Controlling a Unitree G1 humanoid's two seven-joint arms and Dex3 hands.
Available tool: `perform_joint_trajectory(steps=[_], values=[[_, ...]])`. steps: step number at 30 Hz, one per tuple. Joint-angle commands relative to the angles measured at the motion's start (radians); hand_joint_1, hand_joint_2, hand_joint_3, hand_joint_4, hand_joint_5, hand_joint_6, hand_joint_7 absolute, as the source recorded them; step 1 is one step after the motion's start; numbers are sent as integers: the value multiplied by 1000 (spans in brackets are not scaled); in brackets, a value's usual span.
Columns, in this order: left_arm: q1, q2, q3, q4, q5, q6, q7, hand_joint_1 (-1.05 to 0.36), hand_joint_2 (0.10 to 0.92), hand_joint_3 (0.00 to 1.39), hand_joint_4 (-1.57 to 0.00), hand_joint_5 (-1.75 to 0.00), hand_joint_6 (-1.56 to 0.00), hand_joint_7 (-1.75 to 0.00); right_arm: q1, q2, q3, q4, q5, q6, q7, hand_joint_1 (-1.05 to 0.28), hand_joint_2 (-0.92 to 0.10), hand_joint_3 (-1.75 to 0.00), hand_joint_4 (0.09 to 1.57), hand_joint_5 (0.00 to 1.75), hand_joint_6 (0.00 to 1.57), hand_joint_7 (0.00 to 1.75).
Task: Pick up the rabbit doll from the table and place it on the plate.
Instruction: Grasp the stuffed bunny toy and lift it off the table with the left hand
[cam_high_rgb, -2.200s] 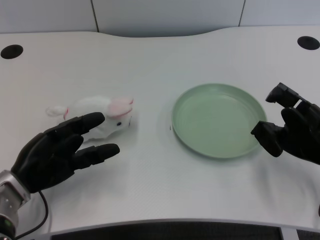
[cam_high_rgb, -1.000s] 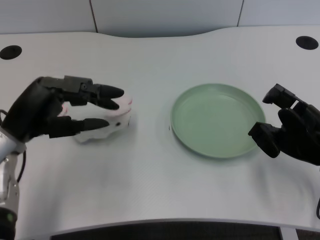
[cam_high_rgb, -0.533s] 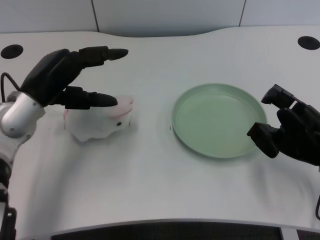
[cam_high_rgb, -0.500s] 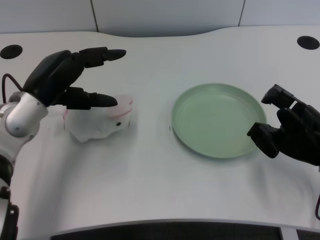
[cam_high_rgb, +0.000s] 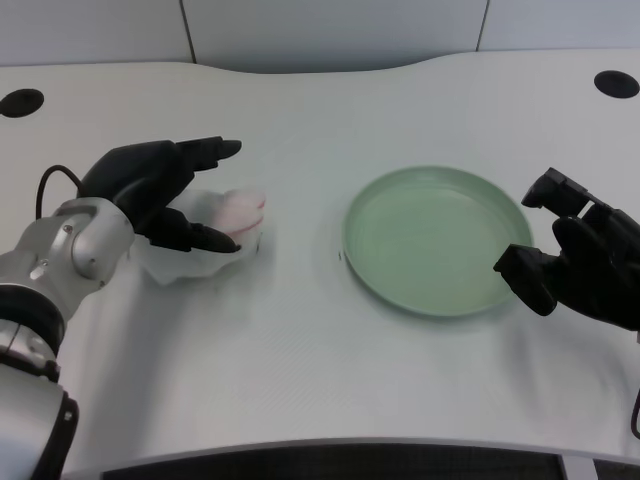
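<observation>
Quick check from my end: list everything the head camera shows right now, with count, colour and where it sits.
rabbit doll: one, white with pink ears, on the table left of the plate, partly covered by the left hand.
plate: one, pale green, nothing on it, right of centre on the table.
table: one, white, spanning the view.
cable holes: two, black, at the far left and far right corners.
wall panels: pale grey, behind the table.
left hand: one, black on a silver forearm, over the doll with fingers spread around it; whether it grips yet is unclear.
right hand: one, black, beside the plate's right rim.
</observation>
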Motion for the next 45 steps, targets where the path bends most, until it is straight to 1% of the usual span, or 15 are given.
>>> perform_joint_trajectory(steps=[1,16,19,20,22,26,30,33,34,35,36,38,40,42,45], values=[[-23,7,-10,8,-5,8,14,-911,854,1,-257,-13,-297,-1,7,-8,-3,-4,0,-6,-2,-572,-921,-44,1022,1746,765,1746],[-23,8,-15,8,-10,8,15,-911,855,0,-261,-6,-297,0,7,-8,-3,-4,0,-6,-2,-572,-921,-44,1022,1746,766,1746],[-5,-22,-62,38,41,153,-4,-837,793,0,-460,-92,-346,-16,5,-7,-4,-3,3,2,6,-549,-921,-58,1019,1746,756,1746],[2,-29,-96,46,76,204,15,-654,797,4,-666,-166,-576,-81,5,-7,-3,-5,2,-1,6,-572,-917,-56,1023,1746,760,1746],[9,-32,-134,51,111,251,44,-561,809,5,-802,-181,-721,-71,6,-7,-1,-9,1,-7,10,-584,-919,-52,1032,1746,773,1746],[11,-28,-143,51,107,260,52,-528,816,4,-885,-206,-829,-77,8,-6,-4,-10,5,-11,19,-576,-921,-54,1038,1746,773,1746],[16,-27,-154,52,112,260,68,-482,829,6,-896,-233,-903,-77,11,-9,-3,-10,2,-12,15,-577,-918,-52,1030,1746,766,1746],[16,-30,-156,53,105,266,62,-424,842,7,-937,-291,-988,-87,10,-8,-5,-8,6,-5,17,-575,-919,-48,1023,1746,760,1746],[16,-32,-155,53,103,269,58,-417,848,4,-897,-412,-1011,-69,9,-7,-6,-8,7,-1,16,-573,-920,-48,1018,1746,751,1746],[15,-33,-156,54,102,272,56,-434,859,2,-792,-688,-1043,-52,9,-6,-6,-9,8,1,15,-572,-920,-46,1015,1746,745,1746],[15,-34,-156,54,101,274,55,-445,864,2,-746,-812,-1059,-47,8,-6,-6,-9,8,2,15,-572,-919,-45,1014,1746,743,1746],[16,-35,-160,54,103,274,62,-495,881,4,-715,-982,-1088,-52,9,-4,-6,-10,8,2,12,-575,-917,-40,1015,1746,750,1746],[18,-36,-178,53,121,278,96,-558,909,22,-749,-1117,-1134,-84,10,-3,-5,-13,7,-5,12,-570,-920,-44,1018,1746,760,1746],[17,-36,-197,53,137,277,129,-576,918,31,-758,-1172,-1151,-103,11,-2,-4,-13,7,-9,16,-567,-921,-49,1019,1746,764,1746],[5,-34,-211,53,150,269,152,-577,921,155,-842,-1065,-1157,-128,12,-2,-4,-14,6,-10,19,-565,-921,-65,1014,1746,759,1746]])
